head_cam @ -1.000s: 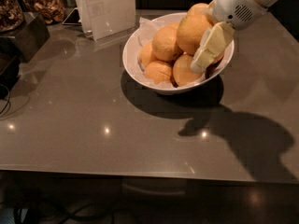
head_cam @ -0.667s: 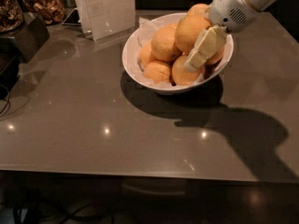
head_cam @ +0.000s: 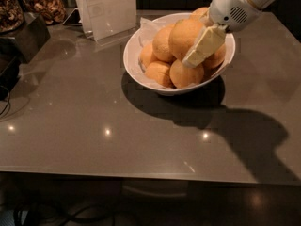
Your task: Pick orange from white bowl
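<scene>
The white bowl (head_cam: 136, 65) stands at the back middle of the grey table, piled with oranges. The orange (head_cam: 183, 36), the largest one, sits on top of the pile. My gripper (head_cam: 201, 47) comes down from the top right and lies against the front right side of this orange, touching it, above the smaller oranges (head_cam: 186, 74) at the bowl's front. The far side of the orange and of the gripper is hidden.
A clear sign holder (head_cam: 106, 11) stands just left behind the bowl. Dark containers with dried food (head_cam: 44, 6) and a black box (head_cam: 21, 36) are at the far left. The table's front edge (head_cam: 141, 171) runs across the lower frame.
My gripper has shifted a little to the left, closer in against the largest orange. The bowl has stayed in place, but the largest orange has shifted left.
</scene>
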You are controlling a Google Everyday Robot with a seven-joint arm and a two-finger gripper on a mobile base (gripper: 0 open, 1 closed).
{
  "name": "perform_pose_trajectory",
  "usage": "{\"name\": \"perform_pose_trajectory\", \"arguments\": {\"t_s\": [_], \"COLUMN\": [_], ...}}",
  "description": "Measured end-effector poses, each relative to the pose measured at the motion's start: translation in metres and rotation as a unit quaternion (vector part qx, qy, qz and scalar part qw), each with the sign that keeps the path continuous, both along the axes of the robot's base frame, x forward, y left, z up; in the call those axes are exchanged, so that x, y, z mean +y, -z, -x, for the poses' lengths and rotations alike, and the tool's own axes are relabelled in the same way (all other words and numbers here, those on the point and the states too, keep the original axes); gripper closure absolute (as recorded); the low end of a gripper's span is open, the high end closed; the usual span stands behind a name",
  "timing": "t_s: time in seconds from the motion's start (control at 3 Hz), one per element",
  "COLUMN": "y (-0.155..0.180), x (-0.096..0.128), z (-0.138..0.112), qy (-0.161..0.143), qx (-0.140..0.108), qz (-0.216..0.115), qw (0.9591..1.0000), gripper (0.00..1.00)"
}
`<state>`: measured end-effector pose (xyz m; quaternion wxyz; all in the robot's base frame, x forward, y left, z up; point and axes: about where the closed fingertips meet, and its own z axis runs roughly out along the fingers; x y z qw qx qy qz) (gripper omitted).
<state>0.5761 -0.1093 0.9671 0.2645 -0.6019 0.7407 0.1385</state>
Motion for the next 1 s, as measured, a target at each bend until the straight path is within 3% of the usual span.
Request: {"name": "perform_pose_trajectory", "arguments": {"t_s": [0.67,1.0], "y": [0.0,-0.0013], "x": [0.0,0.0008], "z": [0.0,-0.0022], "qy": [0.0,-0.007], "qx": [0.0,0.0], "qz": [0.0,-0.008], "qw": [1.0,0.9999], "gripper": [0.92,1.0]}}
